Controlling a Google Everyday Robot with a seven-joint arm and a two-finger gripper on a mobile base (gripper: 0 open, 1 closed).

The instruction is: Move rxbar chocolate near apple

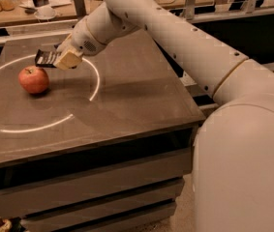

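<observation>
Camera view: my gripper (68, 59) is in the upper left of the frame, over the table (136, 95), jaws clenched on the right end of the bar (45, 57). The bar pokes out to the left, sitting just up-right of the apple (34, 79), not touching it.

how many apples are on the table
1. The apple sits on the left part of the table, just left of and nearer the camera than the tool, which grips the rxbar chocolate. None appear hidden.
</observation>
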